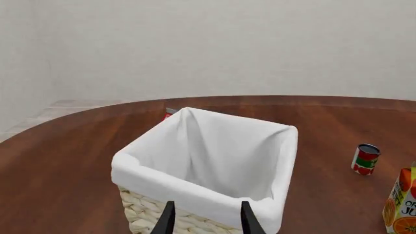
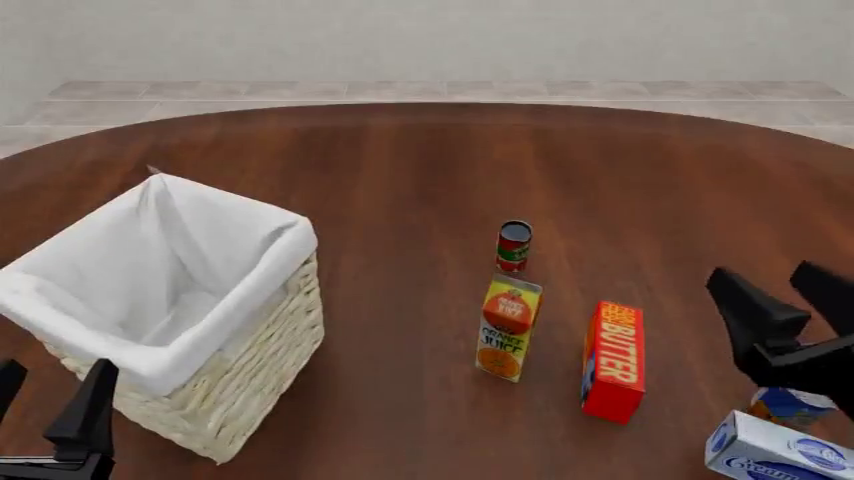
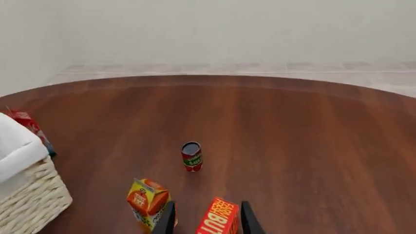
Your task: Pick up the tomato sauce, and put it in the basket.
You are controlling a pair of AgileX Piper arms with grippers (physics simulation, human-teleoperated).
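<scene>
Red-labelled and upright, the tomato sauce (image 2: 514, 246) stands alone on the wooden table (image 2: 441, 150), just beyond the juice carton (image 2: 507, 328) and well right of the basket (image 2: 160, 310). Right gripper (image 2: 801, 305) hangs near the table's right side, jaws spread wide, nothing between them, beside the butter box (image 2: 614, 360). Left gripper (image 2: 47, 400) sits low by the basket's near corner, fingers apart and empty.
</scene>
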